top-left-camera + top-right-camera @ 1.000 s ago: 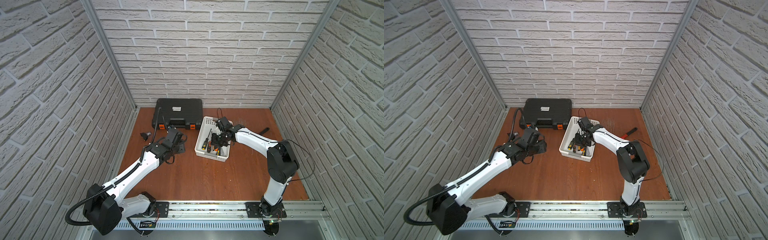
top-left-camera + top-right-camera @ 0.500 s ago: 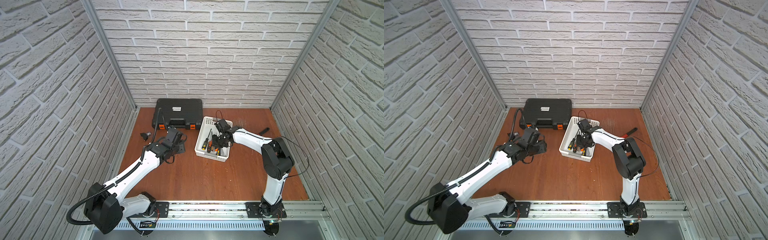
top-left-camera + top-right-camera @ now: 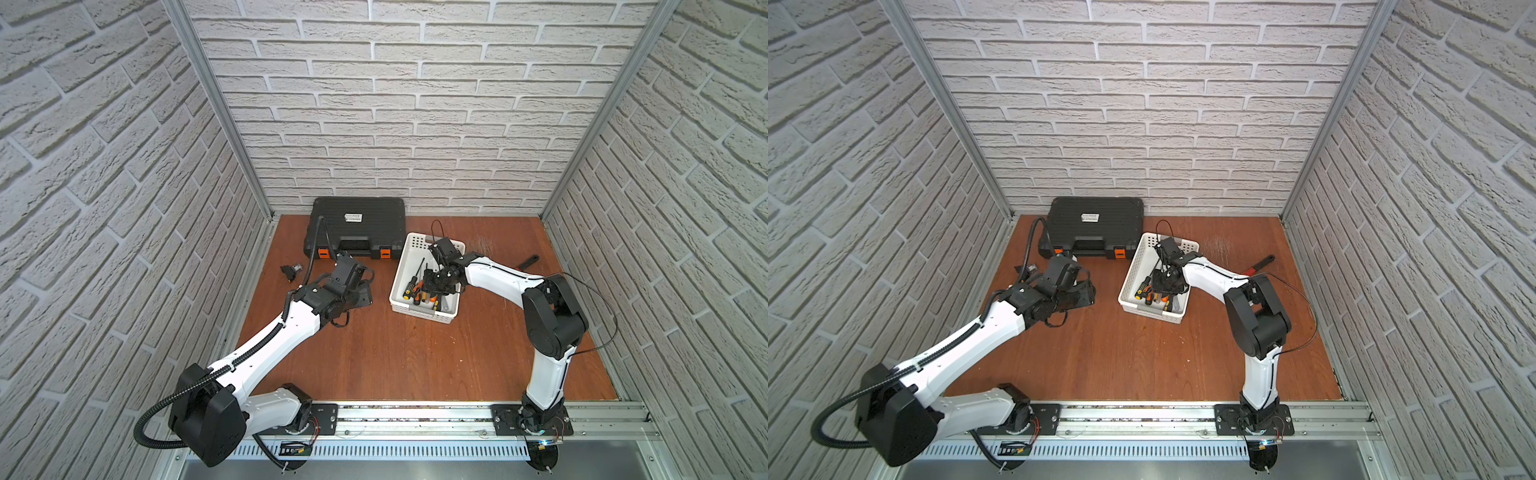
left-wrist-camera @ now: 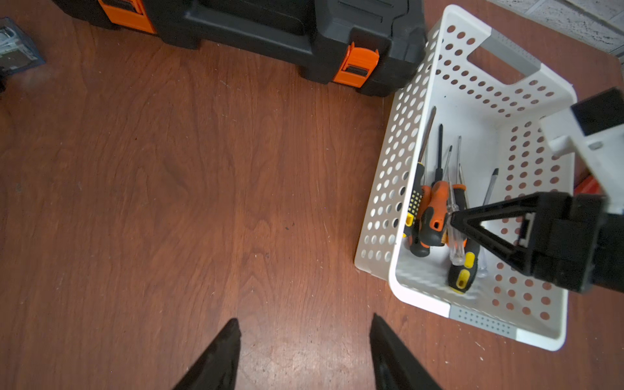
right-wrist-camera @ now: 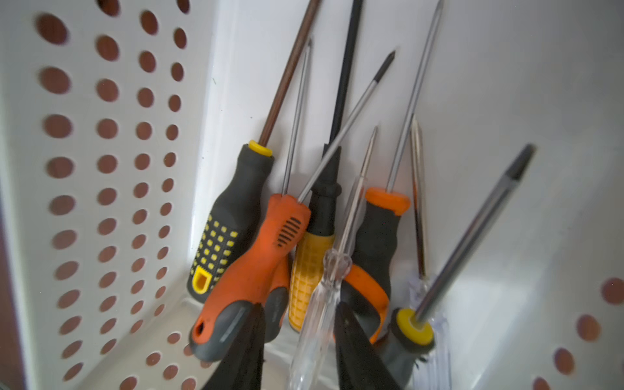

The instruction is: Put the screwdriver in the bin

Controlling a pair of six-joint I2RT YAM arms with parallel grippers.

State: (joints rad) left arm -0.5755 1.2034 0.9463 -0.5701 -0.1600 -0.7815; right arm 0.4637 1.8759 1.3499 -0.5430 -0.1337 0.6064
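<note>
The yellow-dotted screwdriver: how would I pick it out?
Find the white holed bin beside the black tool case. Of the screwdrivers bunched inside, the yellow-dotted screwdriver lies nearest a long side wall. Only its black handle carries a grid of small yellow squares.

bin point(image 4: 472, 111): showing smooth white plastic
table point(image 4: 169, 202): showing grained brown wood
tool case point(image 4: 270, 30): looking matt black plastic

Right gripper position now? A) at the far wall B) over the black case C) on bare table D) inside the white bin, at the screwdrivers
D: in the right wrist view the right gripper straddles a clear-handled screwdriver inside the bin, jaws apart.
</note>
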